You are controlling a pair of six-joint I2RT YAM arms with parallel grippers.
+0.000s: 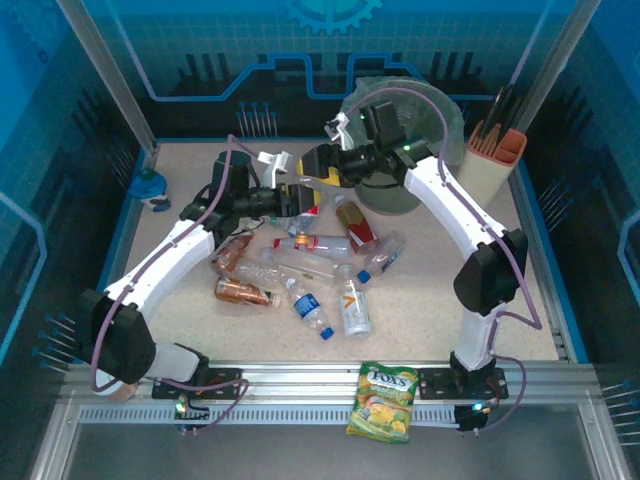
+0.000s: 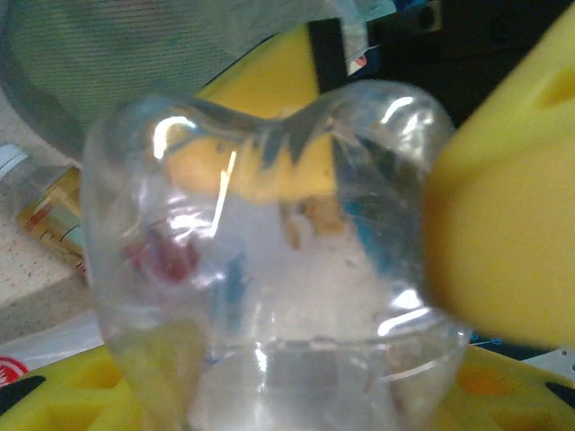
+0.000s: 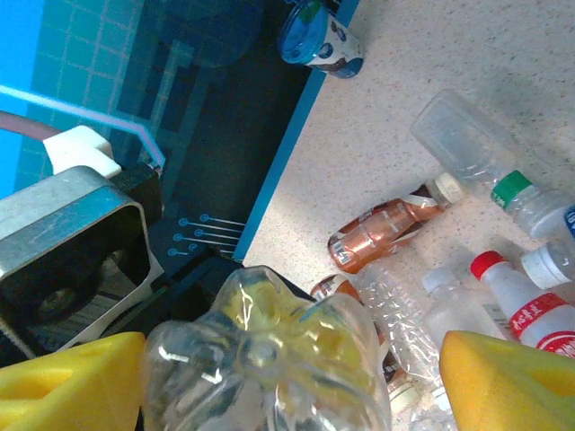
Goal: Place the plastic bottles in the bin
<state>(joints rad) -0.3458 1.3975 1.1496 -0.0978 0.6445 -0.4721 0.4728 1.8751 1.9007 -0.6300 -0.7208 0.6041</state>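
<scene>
You have roughly ten plastic bottles [image 1: 310,312] lying in a tangle on the tabletop [image 1: 420,310], too overlapped for you to get an exact count. One more clear bottle [image 2: 269,269] sits raised above them. You also have one grey bin [image 1: 392,200], one beige and orange utensil holder [image 1: 490,170], one yellow-green candy bag [image 1: 382,402] and one small round can [image 1: 150,187].

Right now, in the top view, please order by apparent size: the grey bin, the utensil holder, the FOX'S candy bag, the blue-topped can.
Largest: grey bin.
Next: utensil holder and FOX'S candy bag, about alike, so not ranked.
Smallest: blue-topped can.
</scene>
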